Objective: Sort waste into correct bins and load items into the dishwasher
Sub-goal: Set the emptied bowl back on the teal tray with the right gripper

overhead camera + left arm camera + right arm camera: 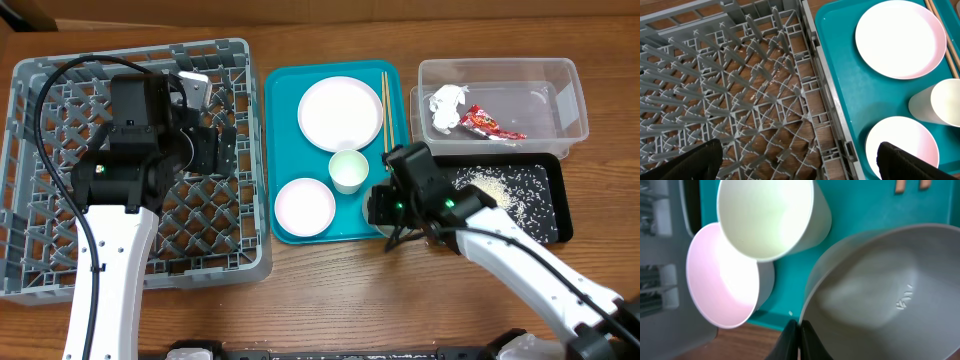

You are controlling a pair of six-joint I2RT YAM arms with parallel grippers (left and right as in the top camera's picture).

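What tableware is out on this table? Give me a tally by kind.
Plate: 1
Bowls: 2, a pink bowl and a pale bowl gripped at its rim by the right pincer
Cup: 1
Pair of chopsticks: 1
Total: 5

Rack floor: the dish rack (50,230) grid lies open, with the left arm (120,190) hanging over its middle.
Tray centre: the cup (348,170) stands between the plate (340,112) and the small bowl (304,206), leaving narrow gaps.
Tray right edge: blocked by the chopsticks (384,110) and the right arm (500,245).
Front: open tabletop (330,290).
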